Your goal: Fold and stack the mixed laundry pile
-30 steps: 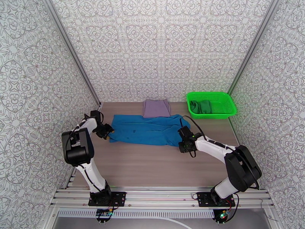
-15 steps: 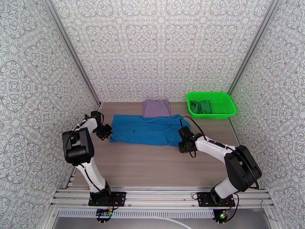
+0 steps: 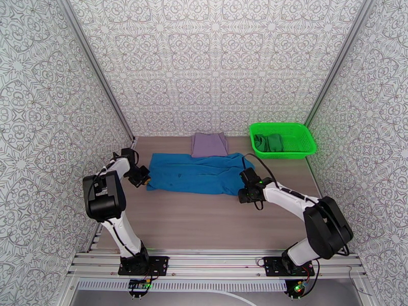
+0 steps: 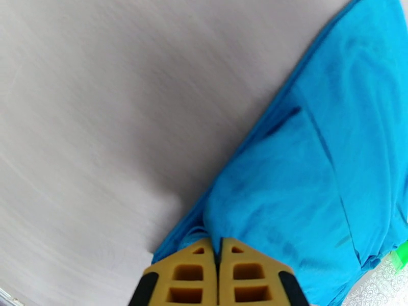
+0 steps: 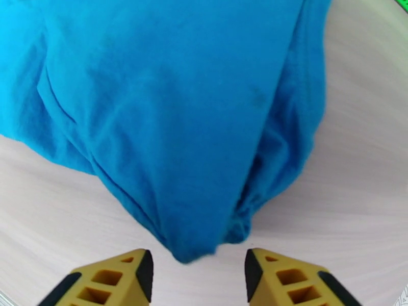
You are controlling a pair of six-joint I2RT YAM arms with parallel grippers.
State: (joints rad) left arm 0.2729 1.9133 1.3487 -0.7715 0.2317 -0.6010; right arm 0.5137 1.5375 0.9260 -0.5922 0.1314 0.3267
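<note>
One dark green garment — green basket (image 3: 301, 134)

**Bits you can't really see**

The blue shirt (image 4: 316, 164) runs off the left wrist view's right edge, its corner lost between the jaws of the left gripper (image 4: 220, 245). From above, the dark green garment (image 3: 269, 142) is too small to read any folds.

Both arms reach forward, wrists low. On the left gripper (image 4: 220, 249) the 2 fingers press together, pinching a corner of the blue garment (image 4: 316, 174). On the right gripper (image 5: 199, 263) the 2 fingers stand well apart.
</note>
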